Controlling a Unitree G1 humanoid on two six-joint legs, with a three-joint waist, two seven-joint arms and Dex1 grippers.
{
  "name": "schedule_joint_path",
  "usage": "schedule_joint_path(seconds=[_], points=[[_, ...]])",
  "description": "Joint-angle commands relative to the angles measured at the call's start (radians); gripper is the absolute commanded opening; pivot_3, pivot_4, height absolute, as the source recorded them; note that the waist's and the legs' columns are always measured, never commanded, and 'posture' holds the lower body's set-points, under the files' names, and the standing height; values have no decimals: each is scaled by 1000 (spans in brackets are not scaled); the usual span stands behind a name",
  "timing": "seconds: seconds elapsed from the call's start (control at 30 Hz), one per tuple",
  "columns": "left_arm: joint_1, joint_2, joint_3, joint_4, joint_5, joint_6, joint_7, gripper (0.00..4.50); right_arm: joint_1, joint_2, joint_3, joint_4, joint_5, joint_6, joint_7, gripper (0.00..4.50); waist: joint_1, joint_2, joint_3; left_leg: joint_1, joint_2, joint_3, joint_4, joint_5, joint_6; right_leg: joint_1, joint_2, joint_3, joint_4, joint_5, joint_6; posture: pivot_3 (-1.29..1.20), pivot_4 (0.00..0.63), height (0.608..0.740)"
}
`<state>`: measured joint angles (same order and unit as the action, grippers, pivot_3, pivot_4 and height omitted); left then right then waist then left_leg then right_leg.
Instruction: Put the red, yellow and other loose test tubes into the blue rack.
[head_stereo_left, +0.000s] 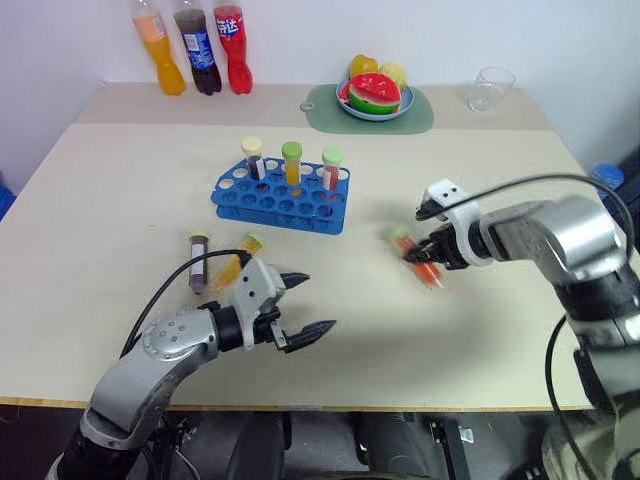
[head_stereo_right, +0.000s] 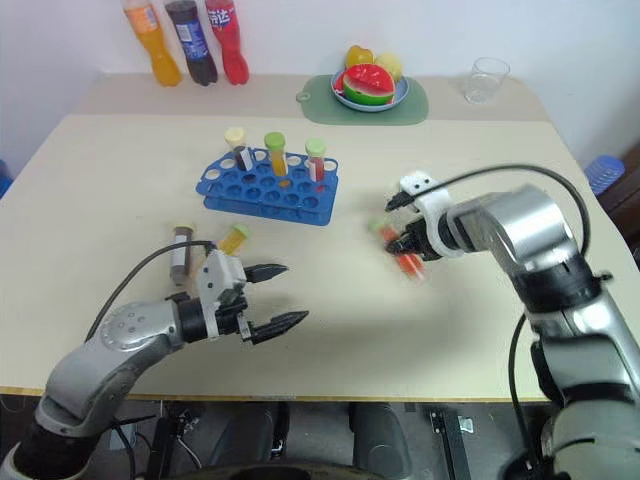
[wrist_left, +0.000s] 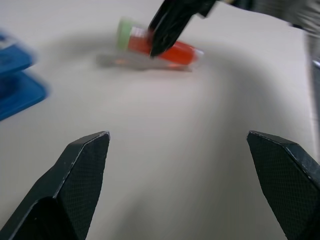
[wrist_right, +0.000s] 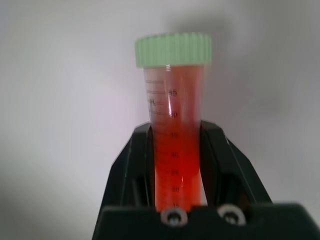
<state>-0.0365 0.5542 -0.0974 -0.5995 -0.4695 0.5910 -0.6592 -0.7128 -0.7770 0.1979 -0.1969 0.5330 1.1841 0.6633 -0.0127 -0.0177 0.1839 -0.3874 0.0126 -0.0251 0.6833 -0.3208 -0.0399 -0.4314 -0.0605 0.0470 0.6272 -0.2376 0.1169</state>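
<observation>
The blue rack (head_stereo_left: 282, 197) stands mid-table and holds three upright capped tubes. My right gripper (head_stereo_left: 432, 255) is shut on a red test tube (wrist_right: 177, 145) with a pale green cap, to the right of the rack. That tube lies nearly level and low over the table (head_stereo_left: 100, 200). The left wrist view looks across at the red tube (wrist_left: 165, 47) between black fingertips. My left gripper (head_stereo_left: 318, 301) is open and empty near the front edge. Just behind it lie a yellow tube (head_stereo_left: 240, 262) and a dark brown tube (head_stereo_left: 198, 262).
Three soda bottles (head_stereo_left: 197, 45) stand at the back left. A plate of fruit (head_stereo_left: 375, 95) sits on a green mat at the back, with a clear glass (head_stereo_left: 491, 88) to its right. Bare tabletop lies between the two grippers.
</observation>
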Motion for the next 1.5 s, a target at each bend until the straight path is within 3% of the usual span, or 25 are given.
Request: schedule_joint_path(seconds=[0.03,0.17,0.33,0.43,0.73,1.23,1.37,1.43,1.47,1.5], points=[[14,-45,81,59,36,-98,63,4500,130,133,-150,-152,-13,-399,4,769,-3,0,0,0,0,0,0,0,0,0,0,0,1,0,0,0,150,734],[0,-100,125,148,80,-181,120,4500,203,334,-148,-121,-102,-639,-105,769,-5,0,-1,2,0,0,1,1,-1,1,1,0,3,0,0,0,150,734],[-56,-169,157,255,138,-292,191,4500,179,621,-25,156,-354,-1082,-276,769,-7,0,-1,3,0,0,1,2,-4,1,1,0,4,1,-1,0,150,734],[-49,-173,147,258,140,-311,175,4500,132,700,-23,315,-420,-1209,-335,769,-7,0,-1,3,0,1,0,3,-5,0,0,1,4,1,-1,0,150,734],[-2,-170,162,208,132,-297,192,4500,30,768,-44,615,-475,-1386,-363,769,-9,0,0,3,0,0,0,3,-5,0,0,0,4,1,-1,0,150,734],[-2,-171,159,201,134,-293,206,4500,22,789,-65,699,-477,-1407,-350,769,-14,1,0,3,0,0,0,3,-5,0,0,0,4,1,-1,0,150,734],[-10,-177,162,203,133,-294,215,4500,23,800,-83,690,-450,-1411,-331,2598,-22,1,0,3,0,0,0,3,-5,0,0,0,4,1,-1,0,150,734],[-19,-179,171,198,135,-288,232,4500,21,803,-93,669,-463,-1429,-356,3729,-29,1,0,3,0,0,0,3,-5,0,0,0,5,1,-1,0,150,734],[-31,-176,176,188,132,-273,241,4500,19,800,-98,654,-466,-1436,-361,4127,-30,1,0,3,0,-1,0,3,-5,0,0,0,5,1,-1,0,150,734],[-45,-174,183,174,119,-250,251,4500,18,795,-103,637,-466,-1439,-361,4127,-31,1,0,3,0,-1,0,3,-5,0,0,0,5,1,-1,0,150,734]])
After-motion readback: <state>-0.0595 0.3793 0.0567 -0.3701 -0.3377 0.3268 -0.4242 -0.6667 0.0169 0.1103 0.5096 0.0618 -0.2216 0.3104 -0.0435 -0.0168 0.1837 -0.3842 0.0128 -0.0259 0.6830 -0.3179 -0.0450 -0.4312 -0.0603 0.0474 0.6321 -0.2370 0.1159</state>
